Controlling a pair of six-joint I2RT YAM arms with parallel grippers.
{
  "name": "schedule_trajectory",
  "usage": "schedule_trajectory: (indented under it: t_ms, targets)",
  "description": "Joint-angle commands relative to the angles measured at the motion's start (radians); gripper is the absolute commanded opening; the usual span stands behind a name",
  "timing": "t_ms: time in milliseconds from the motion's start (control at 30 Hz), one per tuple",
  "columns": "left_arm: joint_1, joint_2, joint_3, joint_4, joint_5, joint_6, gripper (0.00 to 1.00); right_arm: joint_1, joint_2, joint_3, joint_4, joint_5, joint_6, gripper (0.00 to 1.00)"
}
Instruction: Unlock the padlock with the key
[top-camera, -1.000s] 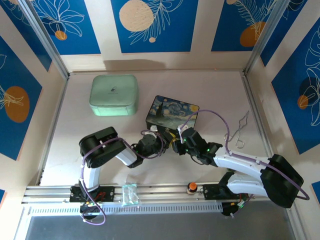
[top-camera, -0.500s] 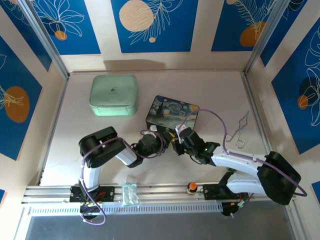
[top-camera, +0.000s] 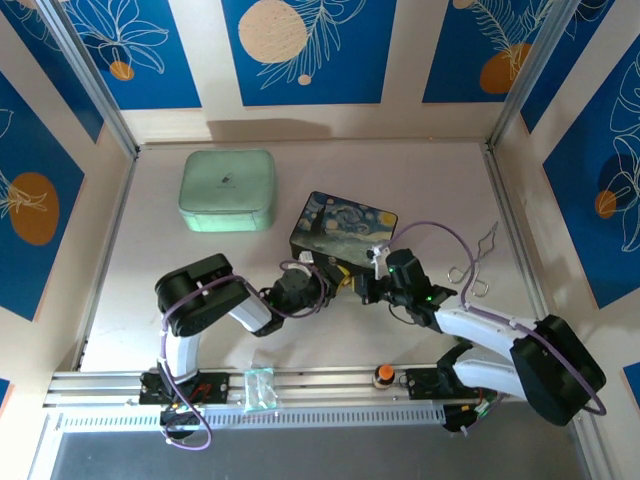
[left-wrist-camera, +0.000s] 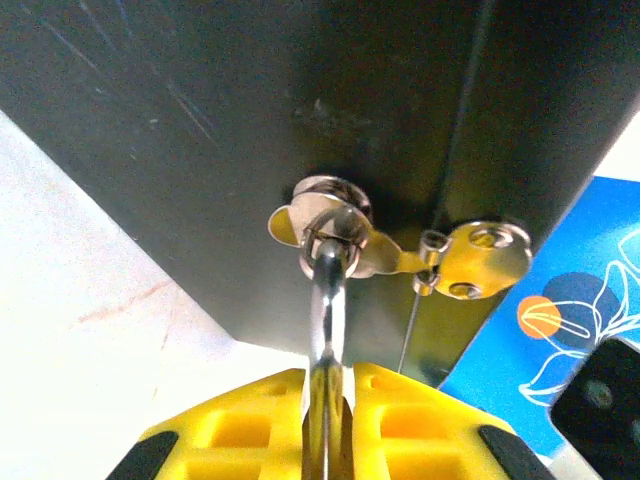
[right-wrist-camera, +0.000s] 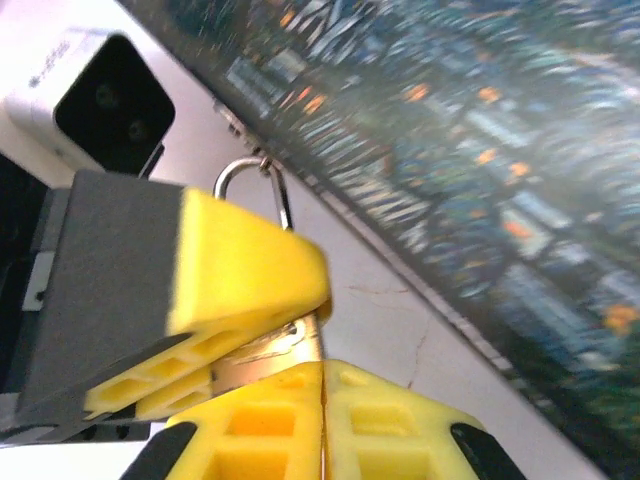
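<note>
Top external view hides the close work; the wrist cameras catch part of it

From overhead, the left gripper (top-camera: 322, 283) and the right gripper (top-camera: 362, 287) meet nose to nose at the 6 o'clock edge of the dark painted box (top-camera: 345, 225). Their housings and cables cover whatever hangs there.

In the left wrist view, the padlock (left-wrist-camera: 325, 300) appears as a silver shackle rising toward 12 o'clock through the staple ring (left-wrist-camera: 330, 212) on the box wall. Its body is buried between the yellow pads and cut off by the bottom edge. A brass hasp plate (left-wrist-camera: 485, 255) lies at 3 o'clock of the ring. The left fingers (left-wrist-camera: 410, 405) stand narrow, clamped on the shackle.

The right wrist view is blurred, with the box lid smeared across its upper right. The left arm's yellow finger (right-wrist-camera: 250, 265) comes in from 9 o'clock. The shackle loop pokes out at its 12 o'clock and a strip of brass body at its 6 o'clock. The right gripper's own pads (right-wrist-camera: 400, 420) are pressed together with only a hairline seam, their tips just below that brass. A pale sliver (right-wrist-camera: 314, 337) stands at the top of the seam. Whether that is the key, and whether it is pinched, I cannot tell.

A mint-green case (top-camera: 228, 190) sits at 10 o'clock of the box, and a bent wire tool (top-camera: 480, 262) at 4 o'clock.
</note>
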Motion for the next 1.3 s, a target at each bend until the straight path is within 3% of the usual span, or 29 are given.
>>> schedule_trajectory:
  t_ms: [0, 133, 300, 400, 567, 767, 1000, 1267]
  targets:
    - [-0.010, -0.031, -0.008, 0.103, 0.043, -0.016, 0.00, -0.041, -0.040, -0.025, 0.032, -0.158, 0.040, 0.08]
    - [-0.010, -0.027, -0.012, 0.114, 0.042, -0.021, 0.00, -0.051, -0.067, -0.029, -0.003, -0.176, 0.040, 0.08]
    - [-0.007, -0.034, -0.020, 0.090, 0.029, -0.004, 0.00, 0.103, -0.109, 0.040, -0.189, 0.092, -0.023, 0.25]
    - [0.000, -0.057, -0.024, 0.037, 0.032, 0.017, 0.00, 0.173, -0.054, 0.121, -0.307, 0.234, -0.029, 0.30]
    - [0.010, -0.093, -0.037, -0.019, 0.046, 0.037, 0.00, 0.254, 0.033, 0.202, -0.385, 0.351, -0.068, 0.31]
    - [0.019, -0.077, -0.048, 0.018, 0.059, 0.018, 0.00, 0.294, 0.070, 0.232, -0.413, 0.417, -0.100, 0.31]
    - [0.021, -0.070, -0.043, 0.035, 0.068, 0.011, 0.00, 0.325, 0.089, 0.227, -0.356, 0.395, -0.152, 0.30]
    - [0.028, -0.074, -0.044, 0.035, 0.082, 0.010, 0.00, 0.341, 0.118, 0.224, -0.337, 0.414, -0.170, 0.36]
